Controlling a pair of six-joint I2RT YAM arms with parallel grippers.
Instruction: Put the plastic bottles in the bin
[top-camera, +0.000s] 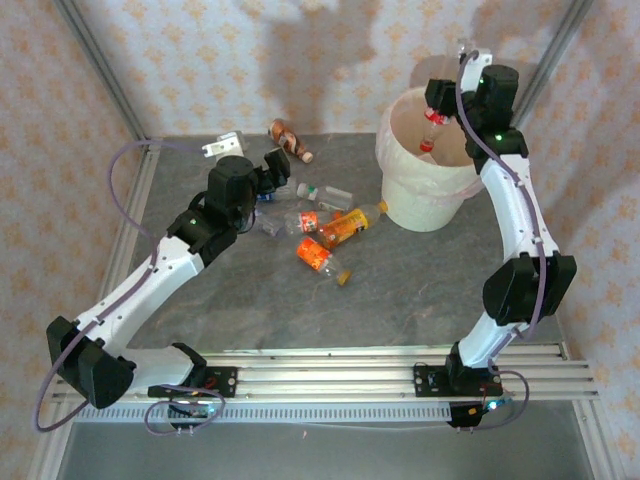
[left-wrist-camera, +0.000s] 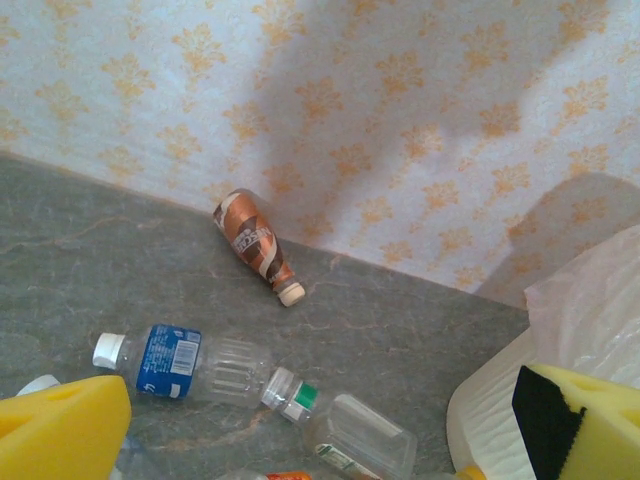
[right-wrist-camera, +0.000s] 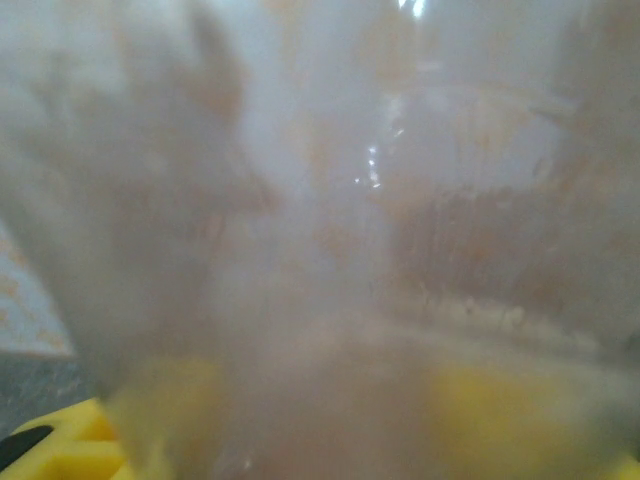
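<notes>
Pinching a clear bottle (top-camera: 431, 128) over the bin (top-camera: 425, 203): right gripper (top-camera: 436, 106) | left gripper (top-camera: 272, 176) spread wide (empty); some six bottles (top-camera: 345, 228) await

Clear bottle (right-wrist-camera: 330, 250) a close blur in right wrist view, bin (left-wrist-camera: 490, 405) cropped at edge

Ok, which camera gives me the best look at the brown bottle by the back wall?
Left wrist: the brown bottle lies large and unobstructed there, its label and cream cap clear. Top external also catches the bottle, but small, lying on the table near the wall.
</notes>
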